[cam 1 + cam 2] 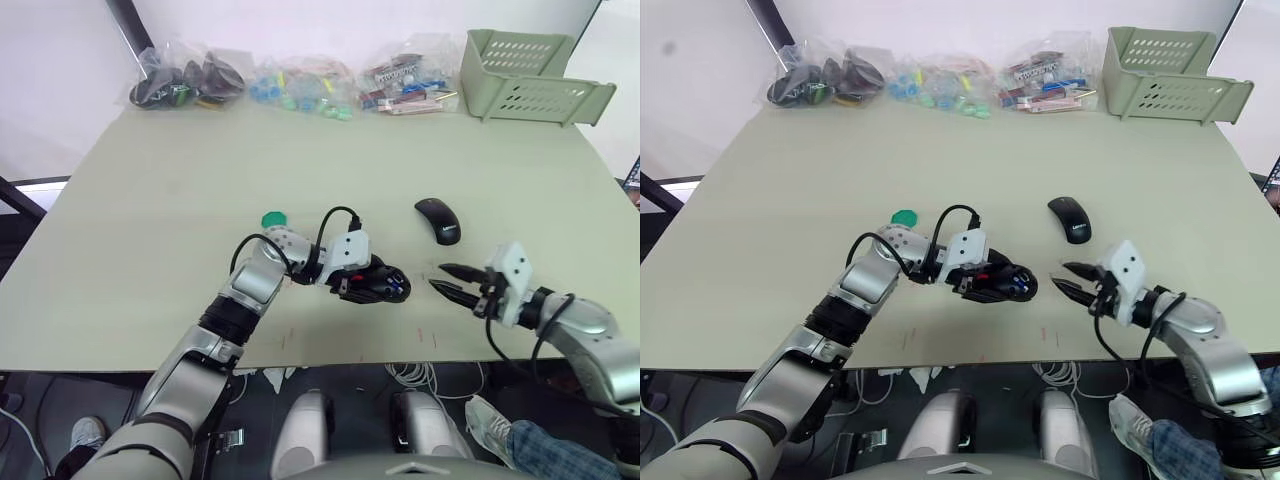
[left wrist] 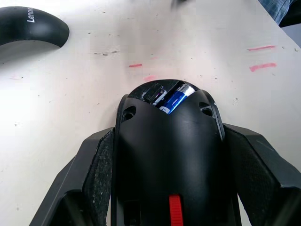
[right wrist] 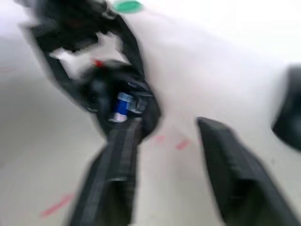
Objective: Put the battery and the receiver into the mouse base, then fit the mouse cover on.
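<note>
My left gripper [image 1: 372, 282] is shut on the mouse base [image 1: 380, 283], holding it just above the table near the front edge. In the left wrist view its fingers [image 2: 94, 174] clamp both sides of the base [image 2: 169, 155]. The blue battery [image 2: 174, 100] lies in the hollow at the base's far end. A short way to the right, my right gripper [image 1: 437, 278] is open and empty, pointing at the base. The mouse cover [image 1: 437, 218], a smooth black shell, lies on the table beyond the right gripper. The receiver is out of view.
A round green disc [image 1: 274, 219] lies on the table behind my left forearm. Clear bags of small parts [image 1: 300, 85] line the far edge, with a pale green basket [image 1: 530, 75] at the back right. Red marks [image 2: 261, 66] dot the table near the front.
</note>
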`<move>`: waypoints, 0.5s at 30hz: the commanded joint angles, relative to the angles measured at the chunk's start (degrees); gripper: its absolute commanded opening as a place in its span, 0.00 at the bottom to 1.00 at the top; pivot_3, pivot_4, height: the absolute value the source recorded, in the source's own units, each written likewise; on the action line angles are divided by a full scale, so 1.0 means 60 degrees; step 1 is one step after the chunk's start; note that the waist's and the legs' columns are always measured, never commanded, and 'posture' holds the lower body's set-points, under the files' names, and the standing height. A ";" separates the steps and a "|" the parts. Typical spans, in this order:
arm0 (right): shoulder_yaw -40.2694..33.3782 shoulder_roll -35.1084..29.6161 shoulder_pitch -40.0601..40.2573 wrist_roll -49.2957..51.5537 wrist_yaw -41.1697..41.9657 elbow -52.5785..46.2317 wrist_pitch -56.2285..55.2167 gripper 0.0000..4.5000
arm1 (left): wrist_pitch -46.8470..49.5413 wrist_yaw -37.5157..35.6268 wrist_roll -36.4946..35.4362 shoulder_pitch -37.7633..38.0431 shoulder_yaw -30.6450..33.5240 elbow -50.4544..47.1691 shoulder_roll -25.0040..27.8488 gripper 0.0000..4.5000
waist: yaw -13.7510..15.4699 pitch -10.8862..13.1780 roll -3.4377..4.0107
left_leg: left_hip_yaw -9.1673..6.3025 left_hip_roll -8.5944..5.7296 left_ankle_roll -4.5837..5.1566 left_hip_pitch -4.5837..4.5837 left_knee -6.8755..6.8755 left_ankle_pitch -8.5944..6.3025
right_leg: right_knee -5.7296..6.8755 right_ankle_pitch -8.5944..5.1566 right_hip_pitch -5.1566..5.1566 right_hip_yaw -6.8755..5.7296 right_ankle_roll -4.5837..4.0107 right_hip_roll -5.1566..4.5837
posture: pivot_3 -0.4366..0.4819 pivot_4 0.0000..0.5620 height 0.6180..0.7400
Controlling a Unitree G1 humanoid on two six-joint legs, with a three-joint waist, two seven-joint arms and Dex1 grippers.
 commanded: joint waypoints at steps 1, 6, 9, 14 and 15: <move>-0.1034 -0.0978 0.0672 0.0644 0.1003 -0.0830 0.0041 0.77 | -0.0177 0.0118 0.0081 -0.0128 0.0053 0.0072 0.0008 0.65 | 0.0010 0.0004 -0.0007 | 0.0001 0.0000 0.0000 -0.0002 -0.0001 0.0000 | -0.0005 0.0003 0.0001 0.0001 0.0006 -0.0001 | 0.48 0.27 1.00; -0.1818 -0.1633 0.1131 0.0999 0.1431 -0.1053 0.0101 0.99 | -0.0102 0.0071 -0.0027 -0.0149 0.0088 0.0073 -0.0024 0.65 | -0.0015 0.0005 -0.0010 | 0.0011 0.0000 0.0000 0.0005 0.0001 0.0000 | -0.0005 -0.0007 0.0001 0.0010 -0.0003 -0.0001 | 0.48 0.27 1.00; -0.1926 -0.1644 0.1270 0.0936 0.1397 -0.1047 0.0054 1.00 | -0.0039 0.0085 -0.0109 -0.0187 0.0157 0.0076 -0.0056 0.89 | -0.0003 0.0007 -0.0013 | 0.0009 0.0000 0.0000 0.0002 0.0001 0.0000 | -0.0007 -0.0008 0.0001 0.0008 -0.0002 -0.0001 | 0.48 0.27 1.00; -0.1918 -0.1427 0.1221 0.0958 0.1104 -0.1066 0.0086 1.00 | 0.0028 0.0059 -0.0243 -0.0184 0.0308 -0.0179 0.0047 0.99 | -0.0019 0.0009 -0.0015 | 0.0008 0.0000 0.0000 0.0002 0.0000 0.0000 | -0.0007 -0.0007 0.0000 0.0008 -0.0001 -0.0001 | 0.48 0.27 1.00; -0.1932 -0.1379 0.1211 0.1027 0.1019 -0.1084 0.0173 1.00 | 0.0080 0.0015 -0.0380 -0.0159 0.0441 -0.0359 0.0128 0.99 | -0.0021 0.0010 -0.0015 | 0.0007 0.0000 0.0000 0.0001 0.0000 0.0000 | -0.0007 -0.0007 0.0000 0.0007 -0.0001 0.0000 | 0.48 0.27 1.00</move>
